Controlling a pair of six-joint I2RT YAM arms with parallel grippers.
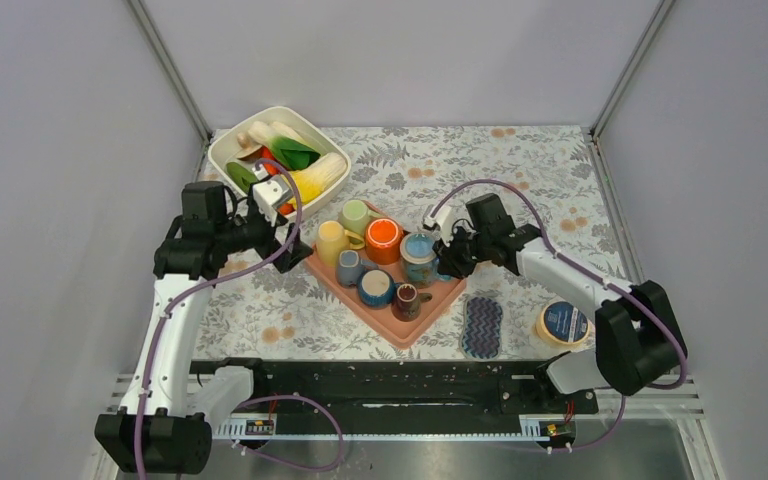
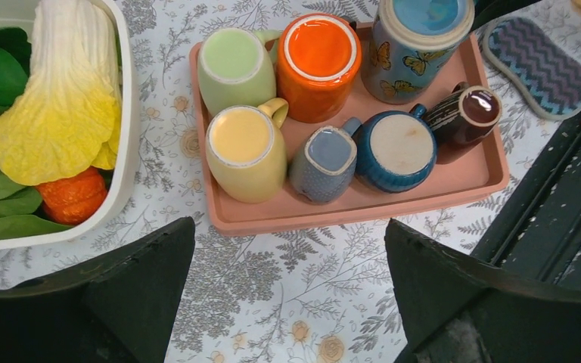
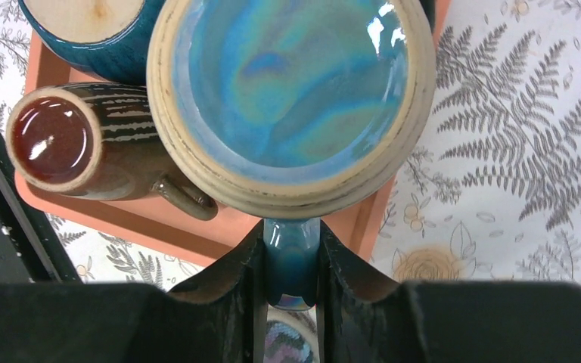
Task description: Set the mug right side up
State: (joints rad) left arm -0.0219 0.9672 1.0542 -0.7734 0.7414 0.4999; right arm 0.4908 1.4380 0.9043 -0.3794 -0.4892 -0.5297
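— Seen from above, where's the mug (image 1: 419, 255)?
— It's the blue one, base up, on the right side of the tray (image 1: 405, 340). My right gripper (image 1: 445, 258) is at its right flank, where the handle pokes out clear of the other cups. That lets me reach it without nudging them. My left gripper (image 1: 293, 248) hangs off the tray's left edge, beside the bowl (image 1: 222, 150), out of the way.

— And your left wrist?
— That gripper is spread wide over bare cloth, just short of the tray, holding nothing. The cups all seem to be base up.

— The right wrist?
— It's clamped on the handle (image 3: 291, 261), one finger on each side. I'd say the body is too wide for me, and the handle gives leverage for the flip. A brown cup (image 3: 68, 144) stands touching the mug, so I'd lift before rolling.

— What about the surface and the room?
— The cloth is flat with a leaf print. A sponge (image 1: 481, 327) and a tape roll (image 1: 563, 323) lie near, to the right. Plain grey walls close in on three sides.
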